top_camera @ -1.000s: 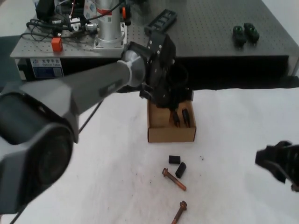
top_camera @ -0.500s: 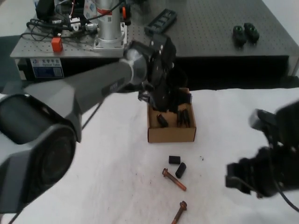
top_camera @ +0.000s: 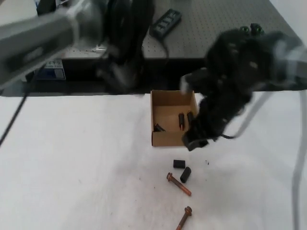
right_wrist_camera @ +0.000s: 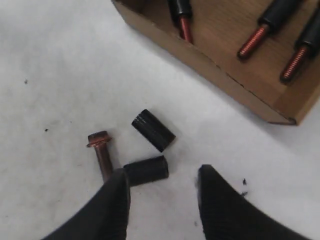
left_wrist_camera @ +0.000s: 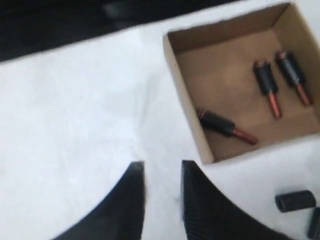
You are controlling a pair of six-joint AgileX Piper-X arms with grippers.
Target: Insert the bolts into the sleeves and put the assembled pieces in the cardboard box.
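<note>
Right gripper (right_wrist_camera: 163,172) (fingers apart, empty) hangs over a loose sleeve (right_wrist_camera: 146,170) beside the bolt (right_wrist_camera: 101,152).

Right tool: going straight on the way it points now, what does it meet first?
Probably the short black cylindrical sleeve beside the copper flanged bolt, just ahead of the open right tool; depth is unclear.

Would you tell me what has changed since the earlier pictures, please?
The left gripper let a third black-sleeved copper bolt drop into the brown cardboard box and drew back left; the right gripper swung in beside the box. Two loose black sleeves and two copper bolts stayed.
</note>
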